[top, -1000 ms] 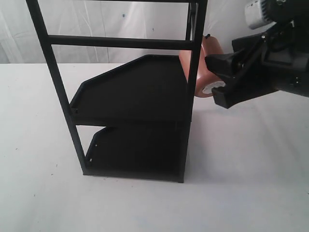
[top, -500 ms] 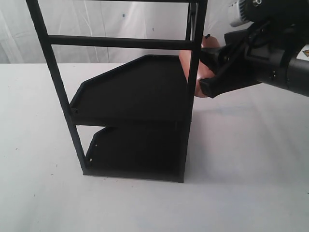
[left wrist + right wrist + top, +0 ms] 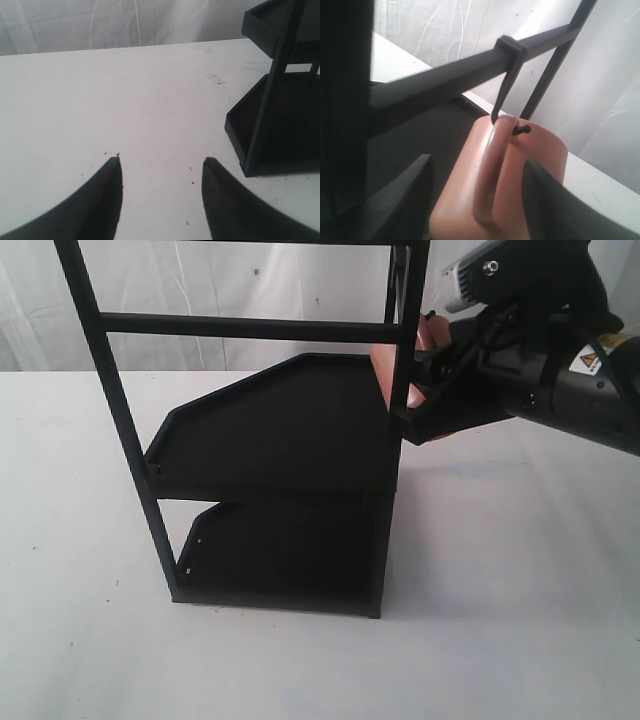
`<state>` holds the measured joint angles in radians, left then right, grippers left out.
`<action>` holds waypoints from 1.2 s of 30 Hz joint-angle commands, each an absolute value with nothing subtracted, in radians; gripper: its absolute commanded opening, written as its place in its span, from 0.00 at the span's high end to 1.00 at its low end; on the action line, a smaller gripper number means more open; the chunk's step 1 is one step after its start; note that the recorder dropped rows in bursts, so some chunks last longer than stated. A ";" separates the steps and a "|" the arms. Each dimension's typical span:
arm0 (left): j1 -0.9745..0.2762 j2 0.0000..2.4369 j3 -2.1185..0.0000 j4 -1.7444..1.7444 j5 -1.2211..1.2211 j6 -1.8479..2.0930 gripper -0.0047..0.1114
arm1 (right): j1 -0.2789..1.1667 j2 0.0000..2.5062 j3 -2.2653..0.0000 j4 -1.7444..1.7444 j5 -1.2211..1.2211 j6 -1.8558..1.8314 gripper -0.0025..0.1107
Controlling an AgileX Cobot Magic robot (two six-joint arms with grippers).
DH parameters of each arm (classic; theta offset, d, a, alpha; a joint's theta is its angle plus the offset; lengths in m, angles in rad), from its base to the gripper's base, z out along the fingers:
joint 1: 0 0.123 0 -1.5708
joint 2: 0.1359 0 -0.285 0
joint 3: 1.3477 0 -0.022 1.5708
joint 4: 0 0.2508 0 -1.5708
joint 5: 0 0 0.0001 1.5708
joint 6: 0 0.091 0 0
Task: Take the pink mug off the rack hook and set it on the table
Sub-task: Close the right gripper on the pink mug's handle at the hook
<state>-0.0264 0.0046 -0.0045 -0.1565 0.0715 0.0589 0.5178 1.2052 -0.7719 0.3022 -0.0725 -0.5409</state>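
The pink mug (image 3: 520, 170) hangs by its loop handle on the rack hook (image 3: 521, 129), a thin black peg with a ball tip. My right gripper (image 3: 477, 160) is open, one finger on each side of the mug's handle; one finger (image 3: 555, 200) lies against the mug and the other (image 3: 402, 197) stands a little off it. In the exterior view the mug (image 3: 381, 368) shows only in slivers beside the right post of the rack (image 3: 290, 430), with the right gripper (image 3: 425, 390) covering most of it. My left gripper (image 3: 162, 160) is open above the table (image 3: 125, 90), holding nothing.
The rack's crossbar (image 3: 250, 327) runs just above the mug's height. Two black shelves (image 3: 280, 550) fill the frame's lower part. The left wrist view shows the rack's foot (image 3: 270, 120) well away from the left gripper. White table (image 3: 500, 570) spreads to the rack's right.
My right gripper has moved left towards the rack post, and its fingers now straddle the mug's handle. The mug's white base sticker has become hidden. The mug still hangs on the hook.
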 commanded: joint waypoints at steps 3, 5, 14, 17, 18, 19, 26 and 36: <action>-0.024 0.000 0.000 -0.166 0.076 0.057 0.50 | 0.520 1.226 -0.790 0.296 -0.104 -0.553 0.56; -0.024 0.000 0.000 -0.166 0.076 0.057 0.50 | 0.520 1.230 -0.790 0.296 -0.104 -0.553 0.58; -0.024 0.000 0.000 -0.166 0.076 0.057 0.50 | 0.520 1.241 -0.790 0.296 -0.114 -0.557 0.81; -0.024 0.000 0.000 -0.166 0.076 0.057 0.50 | 0.520 1.241 -0.790 0.299 -0.114 -0.557 0.84; -0.024 0.000 0.000 -0.166 0.076 0.057 0.50 | 0.520 1.241 -0.790 0.299 -0.114 -0.557 0.84; -0.024 0.000 0.000 -0.166 0.076 0.057 0.50 | 0.520 1.241 -0.790 0.299 -0.114 -0.557 0.85; -0.024 0.000 0.000 -0.166 0.076 0.057 0.50 | 0.520 1.241 -0.790 0.299 -0.129 -0.557 0.85; -0.024 0.000 0.000 -0.166 0.076 0.057 0.50 | 0.520 1.241 -0.790 0.295 -0.129 -0.544 0.85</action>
